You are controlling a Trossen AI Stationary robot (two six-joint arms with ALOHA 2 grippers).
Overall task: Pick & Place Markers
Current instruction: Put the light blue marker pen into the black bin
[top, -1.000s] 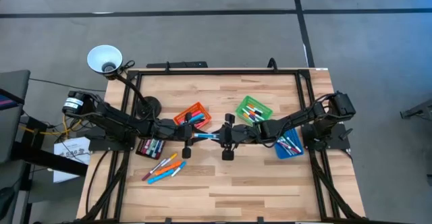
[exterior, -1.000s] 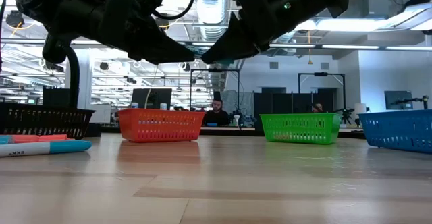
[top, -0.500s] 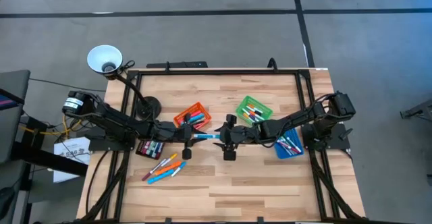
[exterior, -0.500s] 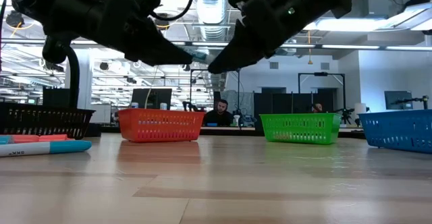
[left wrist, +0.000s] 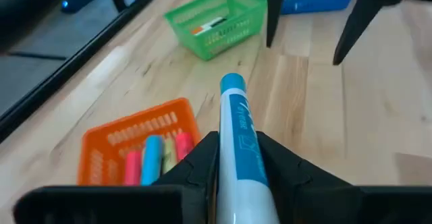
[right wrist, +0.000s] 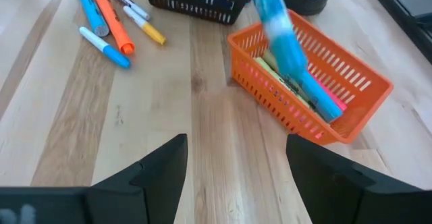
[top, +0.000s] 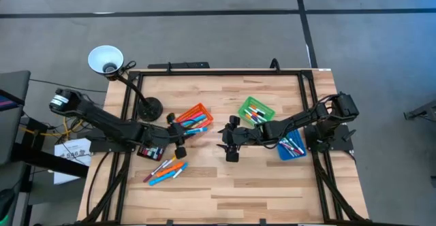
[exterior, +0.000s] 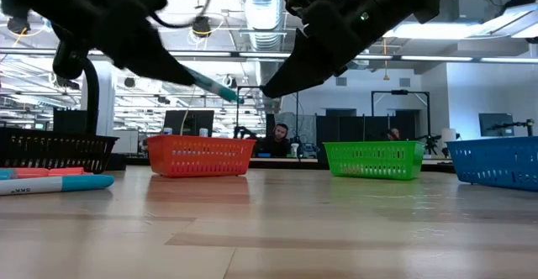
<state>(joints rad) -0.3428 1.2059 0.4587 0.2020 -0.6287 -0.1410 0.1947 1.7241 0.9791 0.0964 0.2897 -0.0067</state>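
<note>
My left gripper point(top: 184, 138) hangs over the table beside the orange bin point(top: 193, 119), shut on a blue marker point(left wrist: 236, 133) with a white barrel. My right gripper point(top: 221, 139) stands open a little to the marker's right, its fingers point(right wrist: 162, 164) wide apart with nothing between them. Several loose markers point(top: 165, 169) lie flat on the wood near the table's front left. Other markers lie in the orange, green point(top: 256, 110), blue point(top: 291, 146) and black point(top: 151, 149) bins. My left gripper pinches the marker's white barrel point(left wrist: 237, 166) between its two fingers point(left wrist: 202, 158). The fingers come from the table's left, and the marker lies along them. Its blue cap end point(exterior: 220, 91) sticks out toward the right arm, tilted slightly down. It is lifted clear of the table.
A white lamp point(top: 105, 59) on a black foot point(top: 148, 107) stands at the far left corner. A black frame point(top: 218, 70) runs along the table's edges. Bare wood lies in front of both grippers toward the near edge. People sit in the room behind the table.
My right gripper has opened and let go of the blue marker, which both grippers held a second ago. My left gripper has drawn back toward the table's left edge with the marker, now near the orange bin.
</note>
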